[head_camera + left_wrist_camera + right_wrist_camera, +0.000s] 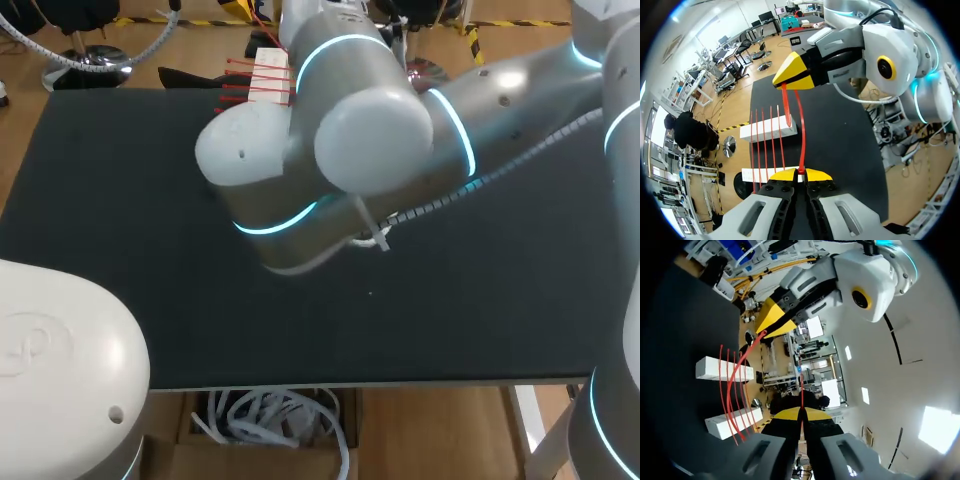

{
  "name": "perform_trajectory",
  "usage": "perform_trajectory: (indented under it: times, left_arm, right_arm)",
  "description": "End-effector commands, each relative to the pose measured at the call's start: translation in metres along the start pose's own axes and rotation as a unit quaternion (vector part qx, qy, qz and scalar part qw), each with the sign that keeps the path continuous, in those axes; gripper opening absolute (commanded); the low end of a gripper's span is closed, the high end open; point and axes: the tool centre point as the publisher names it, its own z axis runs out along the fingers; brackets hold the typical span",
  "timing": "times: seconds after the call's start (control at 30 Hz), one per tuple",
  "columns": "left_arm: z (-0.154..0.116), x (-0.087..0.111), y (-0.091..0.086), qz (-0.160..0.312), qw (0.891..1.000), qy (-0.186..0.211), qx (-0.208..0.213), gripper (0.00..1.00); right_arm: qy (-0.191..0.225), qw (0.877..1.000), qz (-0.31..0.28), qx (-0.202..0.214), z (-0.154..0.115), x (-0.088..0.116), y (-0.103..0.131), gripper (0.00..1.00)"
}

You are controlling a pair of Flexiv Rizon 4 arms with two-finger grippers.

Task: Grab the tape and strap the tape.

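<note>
Fig. The red tape (803, 135) arches clear above the tabletop (120, 220), spanning my two sets of fingers. My left fingers (800, 176) are clenched on one end of it, yellow tips pressed together with the tape rising from the seam. My right fingers (790, 75), seen ahead in the left wrist view, are pinched on the other end, tips likewise closed.

In the right wrist view the tape (801, 395) shows edge-on as a thin line leaving my right fingers (801, 414). My left fingers (771, 317) stand opposite.

Below the tape, spare red strips (762, 145) lie side by side across two white blocks (767, 132) resting on the tabletop. In the head view my right arm (480, 110) covers both sets of fingers.
</note>
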Motion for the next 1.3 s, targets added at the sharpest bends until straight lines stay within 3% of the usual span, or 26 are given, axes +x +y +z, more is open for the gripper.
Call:
perform_trajectory:
  times: [0.03, 0.37, 0.9, 1.3]
  left_arm:
    - [-0.001, 0.000, 0.000, 0.000, 1.000, 0.001, -0.002, 0.00]
    - [-0.001, 0.000, 0.000, 0.000, 1.000, 0.001, -0.002, 0.00]
    - [-0.001, 0.000, 0.000, 0.000, 1.000, 0.001, -0.002, 0.00]
    - [-0.001, 0.000, 0.000, 0.000, 1.000, 0.001, -0.002, 0.00]
  right_arm:
    - [0.008, 1.000, -0.022, 0.012, 0.000, -0.002, 0.005, 0.00]
    - [-0.007, 0.996, -0.089, 0.007, -0.002, 0.004, 0.005, 0.00]
    - [-0.039, 0.991, -0.127, -0.008, -0.003, 0.018, 0.015, 0.00]
    - [-0.083, 0.991, -0.103, -0.003, 0.003, 0.027, 0.019, 0.00]
